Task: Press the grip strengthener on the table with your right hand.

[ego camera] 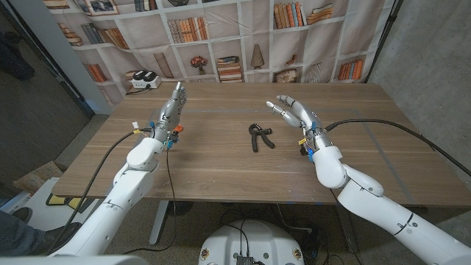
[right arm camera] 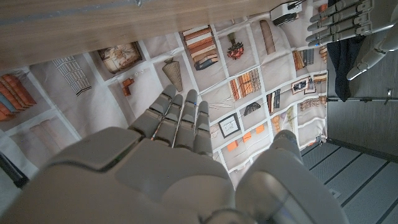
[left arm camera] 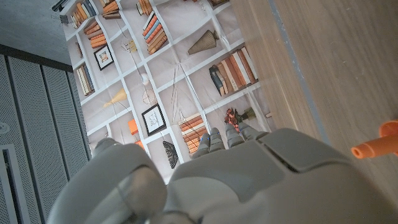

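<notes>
A black grip strengthener (ego camera: 260,136) lies on the wooden table (ego camera: 221,169) near its middle, handles pointing toward the front. My right hand (ego camera: 296,114) hovers to its right with fingers spread and nothing in it; the same right hand (right arm camera: 180,124) reaches with straight fingers toward the bookshelf backdrop. My left hand (ego camera: 171,112) stands upright at the table's left with fingers together and extended, holding nothing, well apart from the strengthener. The palm side of my left hand (left arm camera: 236,174) fills the lower part of the left wrist view. My left hand (right arm camera: 348,25) also shows in the right wrist view.
A white device (ego camera: 144,79) sits at the table's back left corner. A printed bookshelf backdrop (ego camera: 235,37) hangs behind the table. Black cables (ego camera: 390,126) run across the table's right side. An orange object stands on the table by my left wrist.
</notes>
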